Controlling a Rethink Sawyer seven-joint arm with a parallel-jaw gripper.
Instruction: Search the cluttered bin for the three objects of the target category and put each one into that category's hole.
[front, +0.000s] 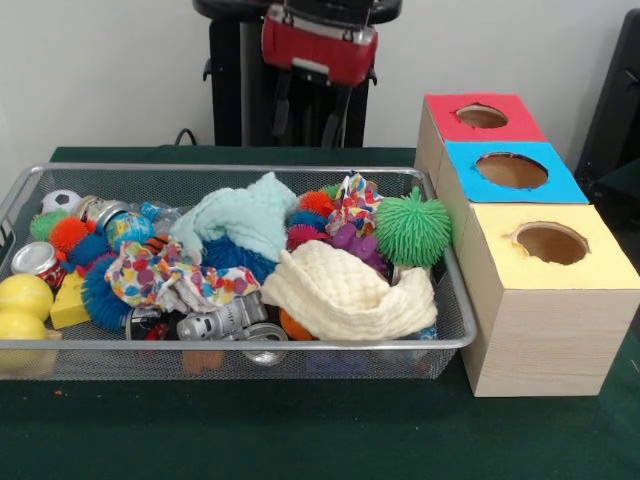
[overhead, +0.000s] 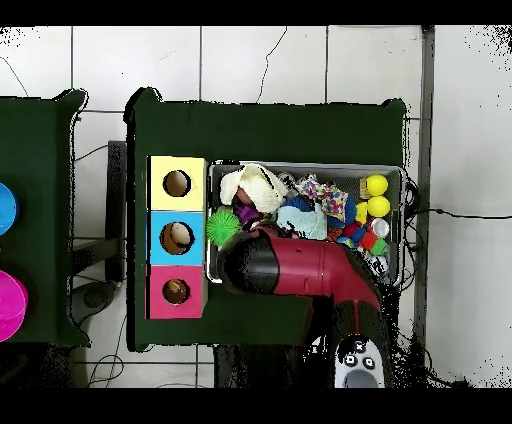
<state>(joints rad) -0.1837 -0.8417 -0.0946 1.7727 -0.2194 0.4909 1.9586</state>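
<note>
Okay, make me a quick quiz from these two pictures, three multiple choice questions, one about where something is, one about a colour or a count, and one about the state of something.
1. Where does the green spiky rubber ball lie in the silver wire mesh bin?
A. at the end nearest the boxes
B. at the end farthest from the boxes
C. outside, on the green cloth

2. What colour is the top of the wooden box nearest the front camera?
A. red
B. blue
C. yellow

3. What is the state of the round hole in the red-topped box?
A. covered by a cloth
B. open, nothing across it
C. plugged by a ball

Answers:
1 A: the ball sits against the bin's end beside the blue-topped box.
2 C: the front view shows yellow nearest, then blue, then red.
3 B: its dark opening shows unblocked.
</note>
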